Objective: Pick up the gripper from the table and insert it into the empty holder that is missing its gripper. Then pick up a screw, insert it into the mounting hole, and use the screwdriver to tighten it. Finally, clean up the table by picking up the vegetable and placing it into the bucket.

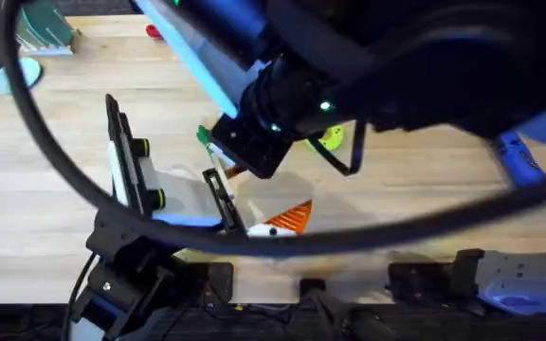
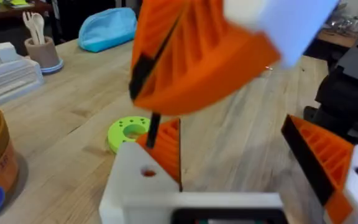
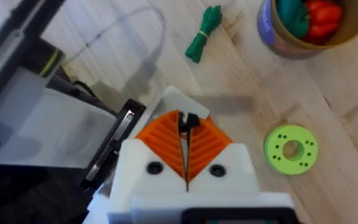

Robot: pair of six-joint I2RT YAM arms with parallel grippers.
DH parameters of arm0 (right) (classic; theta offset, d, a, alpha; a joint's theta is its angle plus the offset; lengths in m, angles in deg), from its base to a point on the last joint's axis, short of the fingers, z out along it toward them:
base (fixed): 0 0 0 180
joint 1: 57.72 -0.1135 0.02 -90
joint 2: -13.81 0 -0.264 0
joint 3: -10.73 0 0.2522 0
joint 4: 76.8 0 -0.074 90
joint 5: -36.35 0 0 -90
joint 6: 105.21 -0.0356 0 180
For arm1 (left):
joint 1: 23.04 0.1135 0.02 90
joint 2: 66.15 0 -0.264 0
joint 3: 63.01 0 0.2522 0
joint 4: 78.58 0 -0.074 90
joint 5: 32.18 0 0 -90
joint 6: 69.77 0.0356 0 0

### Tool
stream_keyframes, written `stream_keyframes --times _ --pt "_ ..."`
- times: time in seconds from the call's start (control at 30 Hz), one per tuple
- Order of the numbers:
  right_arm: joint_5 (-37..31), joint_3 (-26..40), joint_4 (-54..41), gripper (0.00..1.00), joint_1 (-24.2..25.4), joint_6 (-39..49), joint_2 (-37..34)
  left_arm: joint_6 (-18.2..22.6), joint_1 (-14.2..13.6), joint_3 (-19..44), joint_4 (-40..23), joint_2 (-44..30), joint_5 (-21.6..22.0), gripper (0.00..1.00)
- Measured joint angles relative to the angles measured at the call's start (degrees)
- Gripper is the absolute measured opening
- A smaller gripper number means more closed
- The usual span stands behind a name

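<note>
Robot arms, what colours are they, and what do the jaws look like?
The arms are mostly black with bright blue parts. The big arm near the camera has a tiny green light, and a long black cable loops around it. The jaws are white blocks with small dark screw holes, and they have orange ribbed pads shaped like wedges.

Black arm links, blue housings, green status LED, black cables; white gripper [image 3: 186,163] bodies, orange ribbed pads.
</note>
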Motion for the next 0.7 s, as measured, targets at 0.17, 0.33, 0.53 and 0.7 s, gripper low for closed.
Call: stream_keyframes --times 0.17,0.33,0.53,0.7 --pt "0.6 0.0 -0.1 0.006 0.0 -0.5 -2.4 0.0 0.0 0.0 0.0 0.0 -0.2 0.993" --pt "0.7 0.0 -0.7 0.006 0.0 -0.9 -2.9 0.0 0.0 0.0 0.0 0.0 -0.3 0.993" --pt "0.7 0.0 -0.9 0.006 0.0 -0.9 -2.9 0.0 0.0 0.0 0.0 0.0 -0.3 0.993" --pt "0.7 0.0 -0.8 0.006 0.0 -0.9 -2.9 0.0 0.0 0.0 0.0 0.0 -0.3 0.993"
